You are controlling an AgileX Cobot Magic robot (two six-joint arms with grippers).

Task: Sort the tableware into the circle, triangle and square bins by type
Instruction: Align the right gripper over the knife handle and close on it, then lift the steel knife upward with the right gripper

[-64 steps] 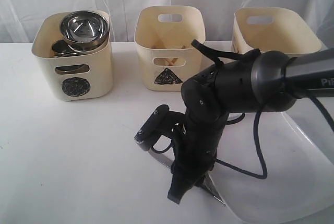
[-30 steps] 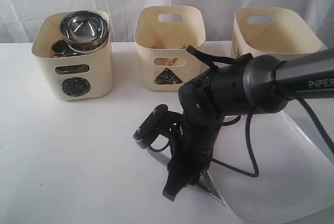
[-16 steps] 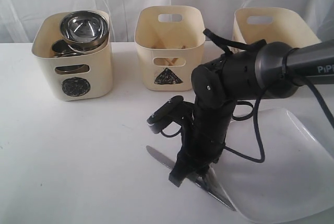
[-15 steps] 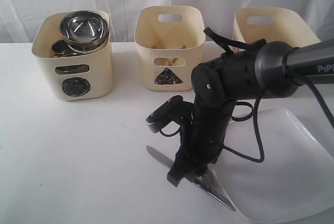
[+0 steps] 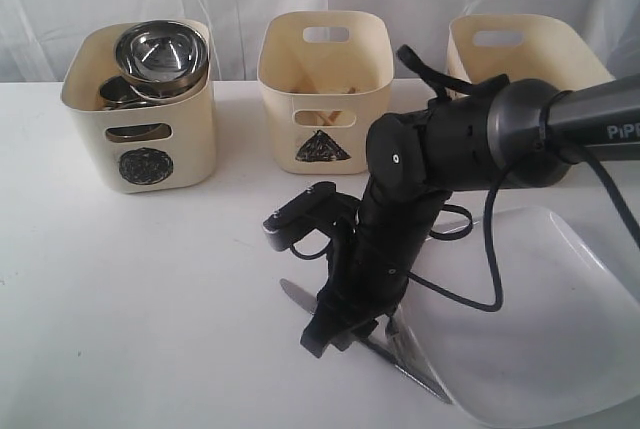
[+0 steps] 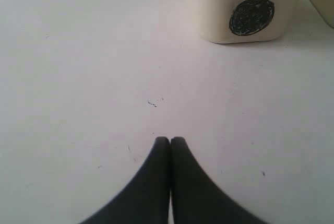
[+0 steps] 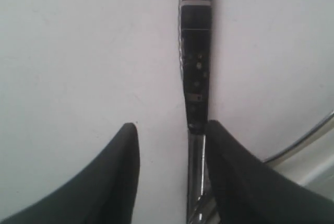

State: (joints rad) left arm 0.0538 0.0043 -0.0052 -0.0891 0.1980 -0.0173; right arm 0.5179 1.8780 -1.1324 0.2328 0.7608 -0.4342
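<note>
A steel knife (image 5: pixel 412 366) lies on the white table beside the large white square plate (image 5: pixel 540 319). My right gripper (image 5: pixel 345 334) points down over it, open. In the right wrist view the knife (image 7: pixel 195 78) runs between the fingers, close against one fingertip (image 7: pixel 224 151), and the other stands well apart. The plate's rim (image 7: pixel 313 138) shows at the edge of that view. My left gripper (image 6: pixel 170 140) is shut on nothing over bare table. The circle bin (image 5: pixel 140 119) holds a steel bowl (image 5: pixel 160 52) on top of other steel pieces. Chopsticks (image 5: pixel 325 114) show in the triangle bin (image 5: pixel 322 69).
The square bin (image 5: pixel 525 54) stands at the back right, partly behind my right arm. A black cable (image 5: pixel 490 269) loops from the arm above the plate. The circle bin (image 6: pixel 245 10) lies ahead of the left gripper. A white curtain hangs behind.
The right arm shifted slightly sideways over the knife. Its jaws stayed open. The left gripper has not moved.
</note>
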